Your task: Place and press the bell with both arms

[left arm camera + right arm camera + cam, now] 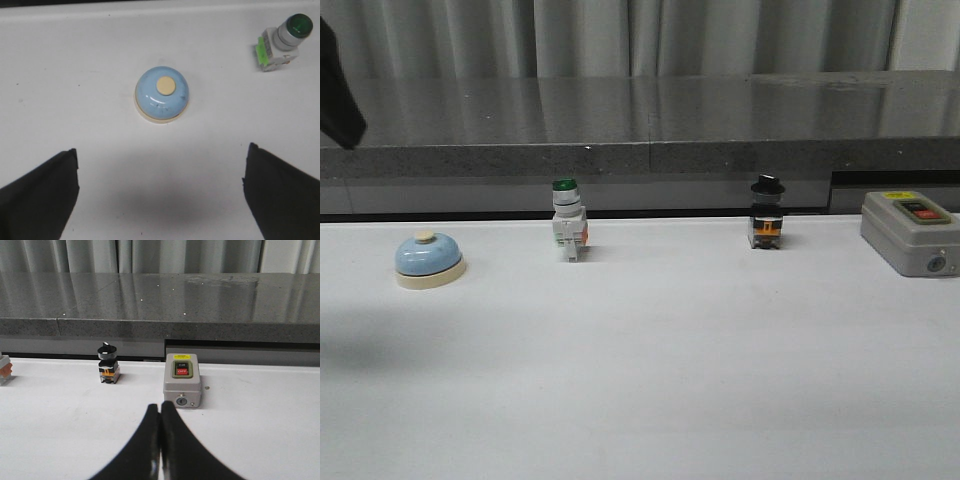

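The bell (429,259) sits upright on the matte white table (650,380), far over on the left side and near the back edge. It is a smooth, glossy light-blue dome on a flat cream disc of a base, with a small round cream button at the crown. Being round, it has no long axis along the table; its axis runs straight up, button pointing at the ceiling.

From the left wrist view, the left gripper (160,195) hangs above the bell (162,94) with its two dull black fingers (40,192) spread wide apart, holding nothing. The bell lies just beyond the fingertips, roughly centred on the gap between them, clear of both.

The right gripper (160,412) has its two tapering black fingers pressed together, tips touching and empty. It hovers well above the table's right side, aimed at a boxy grey switch box (182,379) with a red and a black button, well away from the bell.

Along the back stand a white switch with a green cap (568,232) and a small black-knobbed switch (767,213), in front of a speckled grey stone-like ledge (650,125)
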Controlling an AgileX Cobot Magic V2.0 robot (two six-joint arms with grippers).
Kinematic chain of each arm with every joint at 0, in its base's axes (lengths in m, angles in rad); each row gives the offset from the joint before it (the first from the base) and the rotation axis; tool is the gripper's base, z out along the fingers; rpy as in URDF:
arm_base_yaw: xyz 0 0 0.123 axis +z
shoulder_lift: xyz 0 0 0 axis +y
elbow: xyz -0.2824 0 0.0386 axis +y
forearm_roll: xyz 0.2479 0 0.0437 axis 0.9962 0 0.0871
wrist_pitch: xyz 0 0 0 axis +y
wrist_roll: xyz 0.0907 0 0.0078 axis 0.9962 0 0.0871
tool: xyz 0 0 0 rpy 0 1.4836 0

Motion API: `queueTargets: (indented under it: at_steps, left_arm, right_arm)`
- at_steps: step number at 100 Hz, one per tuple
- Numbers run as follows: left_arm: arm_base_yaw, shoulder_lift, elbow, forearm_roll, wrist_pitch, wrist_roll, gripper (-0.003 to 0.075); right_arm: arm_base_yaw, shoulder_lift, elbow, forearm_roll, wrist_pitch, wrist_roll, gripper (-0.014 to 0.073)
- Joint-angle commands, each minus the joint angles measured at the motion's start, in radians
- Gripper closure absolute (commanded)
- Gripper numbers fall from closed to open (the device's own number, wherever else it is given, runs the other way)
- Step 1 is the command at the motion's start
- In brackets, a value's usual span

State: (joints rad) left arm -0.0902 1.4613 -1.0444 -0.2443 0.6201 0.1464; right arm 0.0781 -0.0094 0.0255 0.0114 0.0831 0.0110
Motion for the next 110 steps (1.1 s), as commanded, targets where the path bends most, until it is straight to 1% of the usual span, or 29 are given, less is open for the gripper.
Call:
queueTargets:
  at_steps: [1,20,28,58,92,110]
  left_arm:
    - [-0.009,0.040,-0.071,-0.017,-0.064,0.004,0.0082]
    - [-0.015,0.181,-0.174,-0.017,-0.064,0.007,0.0082]
    - [-0.026,0.221,-0.210,-0.017,-0.064,0.026,0.0082]
    - [-0.054,0.378,-0.318,-0.015,-0.053,0.030,0.0082]
    - [-0.057,0.480,-0.337,-0.013,-0.057,0.032,0.0082]
    - [-0.057,0.514,-0.337,-0.013,-0.054,0.055,0.0082]
  right_arm:
    - [0.001,-0.019,-0.013,-0.011,-0.083,-0.001,0.0654]
    - [0.001,-0.019,-0.013,-0.011,-0.083,-0.001,0.0654]
    - [0.001,-0.019,-0.013,-0.011,-0.083,-0.001,0.0654]
    - [0.001,-0.019,-0.013,-0.011,-0.083,-0.001,0.0654]
    - [0.001,-0.019,-0.013,-0.011,-0.083,-0.001,0.0654]
    - [0.001,-0.019,-0.013,-0.011,-0.083,-0.001,0.0654]
